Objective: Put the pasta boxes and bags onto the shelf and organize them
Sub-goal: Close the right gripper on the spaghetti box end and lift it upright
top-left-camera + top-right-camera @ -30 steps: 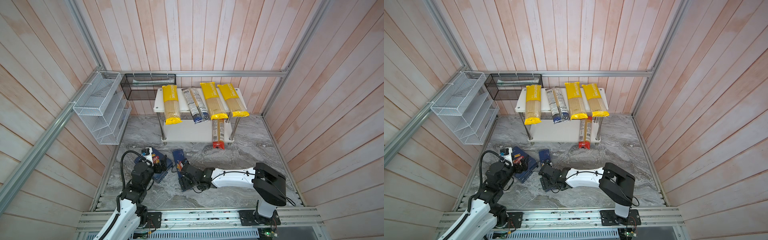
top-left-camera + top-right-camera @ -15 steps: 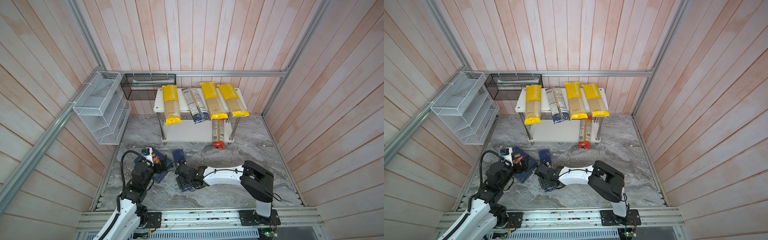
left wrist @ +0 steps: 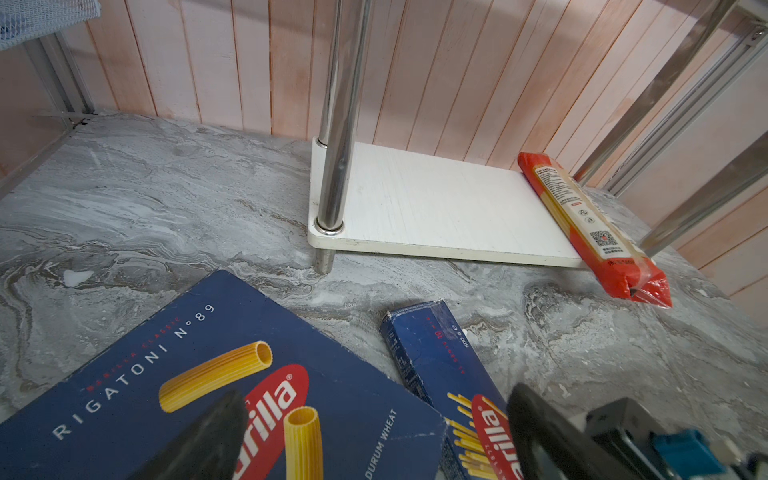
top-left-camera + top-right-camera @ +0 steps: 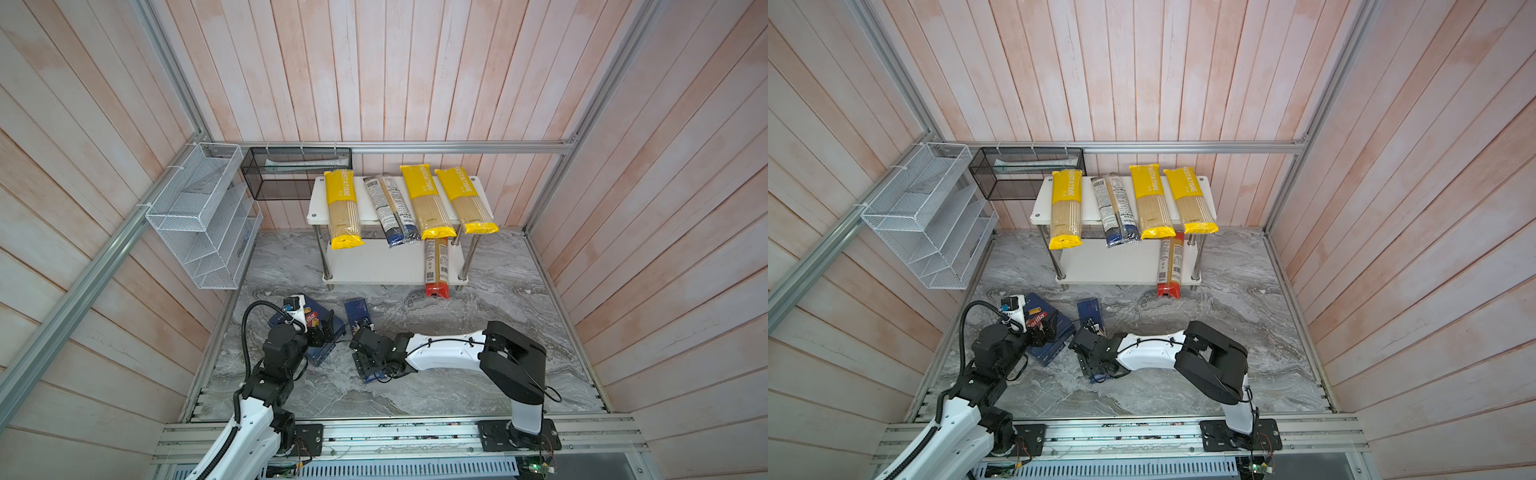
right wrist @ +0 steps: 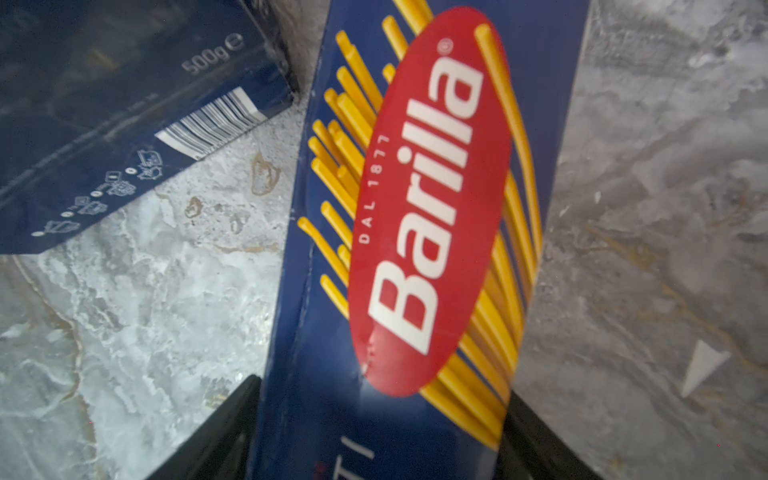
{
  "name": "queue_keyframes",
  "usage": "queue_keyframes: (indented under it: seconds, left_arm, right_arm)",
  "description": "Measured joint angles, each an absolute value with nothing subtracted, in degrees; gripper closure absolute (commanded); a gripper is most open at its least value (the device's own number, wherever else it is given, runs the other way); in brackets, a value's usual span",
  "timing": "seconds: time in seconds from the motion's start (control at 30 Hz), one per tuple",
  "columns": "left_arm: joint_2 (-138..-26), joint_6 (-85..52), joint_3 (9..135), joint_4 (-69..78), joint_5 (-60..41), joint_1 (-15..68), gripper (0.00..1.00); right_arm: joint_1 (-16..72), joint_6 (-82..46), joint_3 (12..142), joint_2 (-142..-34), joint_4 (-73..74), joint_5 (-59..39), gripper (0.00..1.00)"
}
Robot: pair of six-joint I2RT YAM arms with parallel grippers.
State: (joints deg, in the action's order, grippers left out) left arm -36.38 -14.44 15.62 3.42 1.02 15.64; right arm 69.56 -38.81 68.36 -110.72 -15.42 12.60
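Note:
On the marble floor lie both dark blue pasta boxes: the wide rigatoni box (image 4: 320, 355) (image 4: 1051, 351) (image 3: 249, 332) and, just right of it, the narrow spaghetti box (image 4: 356, 309) (image 4: 1090, 309) (image 5: 415, 208). My right gripper (image 4: 362, 351) (image 4: 1091, 349) (image 5: 382, 399) is closing on the spaghetti box, one finger on each long side. Well above the rigatoni box, my left gripper (image 4: 324, 330) (image 3: 376, 399) is open. The shelf (image 4: 374, 266) (image 3: 436, 208) holds three yellow bags (image 4: 428, 203) and one clear bag (image 4: 390, 208) on top. A red-ended bag (image 4: 436, 266) (image 3: 582, 216) lies on the lower board.
A white wire-mesh organizer (image 4: 199, 216) hangs on the left wall. A black mesh basket (image 4: 291, 174) sits at the back, left of the shelf. Wooden walls and aluminium rails close in the floor on three sides. The bags overhang the shelf's front edge.
My right gripper has slid a little to the left along the spaghetti box and its jaws have narrowed onto it. The left arm has stayed still.

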Motion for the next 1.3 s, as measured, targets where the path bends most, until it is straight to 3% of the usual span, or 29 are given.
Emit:
queue_keyframes:
  seconds: [0.57, 1.0, 1.3]
  left_arm:
    - [-36.4, -14.4, 15.6, 3.4, 0.4, 15.4, 0.00]
    - [-36.5, -14.4, 15.6, 3.4, 0.4, 15.4, 0.00]
    - [-36.5, -14.4, 15.6, 3.4, 0.4, 15.4, 0.00]
  right_arm:
    - [69.9, -39.1, 62.4, -107.0, -8.6, 14.1, 0.53]
    - [70.7, -38.9, 53.4, -98.7, -6.9, 16.1, 0.65]
    - [70.7, -39.5, 50.7, -92.9, -7.2, 20.4, 0.66]
